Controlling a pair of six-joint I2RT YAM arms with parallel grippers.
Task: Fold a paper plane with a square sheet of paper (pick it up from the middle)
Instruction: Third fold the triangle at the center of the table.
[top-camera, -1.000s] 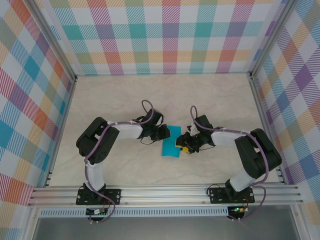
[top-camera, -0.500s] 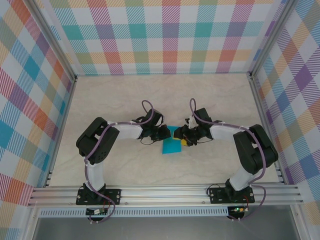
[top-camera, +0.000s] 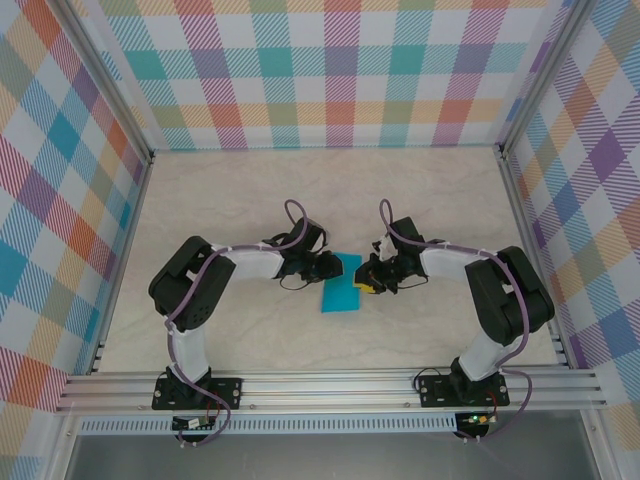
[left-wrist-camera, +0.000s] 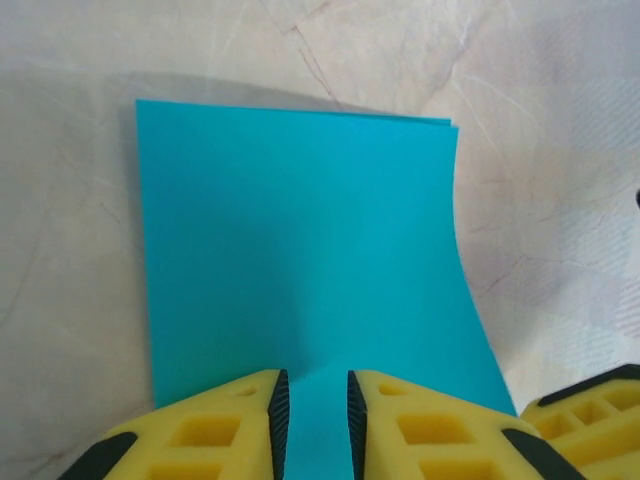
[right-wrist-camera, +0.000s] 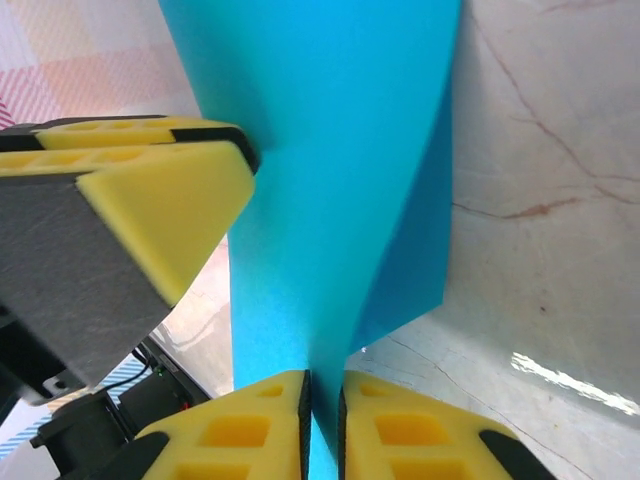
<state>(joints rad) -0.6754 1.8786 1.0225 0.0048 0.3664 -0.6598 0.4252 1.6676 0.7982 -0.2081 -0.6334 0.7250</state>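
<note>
The square sheet of paper (top-camera: 340, 293) is teal and lies folded double into a rectangle at the middle of the table. In the left wrist view the sheet (left-wrist-camera: 300, 250) lies flat, and my left gripper (left-wrist-camera: 313, 405) is open, its pads a small gap apart over the sheet. In the top view my left gripper (top-camera: 330, 268) is at the sheet's upper left. My right gripper (top-camera: 366, 279) is at its right edge. In the right wrist view my right gripper (right-wrist-camera: 324, 400) is shut on the lifted edge of the sheet (right-wrist-camera: 320, 150), with a left finger (right-wrist-camera: 170, 200) close by.
The marbled tabletop (top-camera: 230, 200) stretches free on all sides of the sheet. Plaid walls (top-camera: 60, 200) close in the left, back and right. An aluminium rail (top-camera: 330, 385) with both arm bases runs along the near edge. A right gripper finger (left-wrist-camera: 590, 420) shows low right.
My right gripper closed on the sheet's right edge. My left gripper's jaws parted a little. The sheet shifted slightly.
</note>
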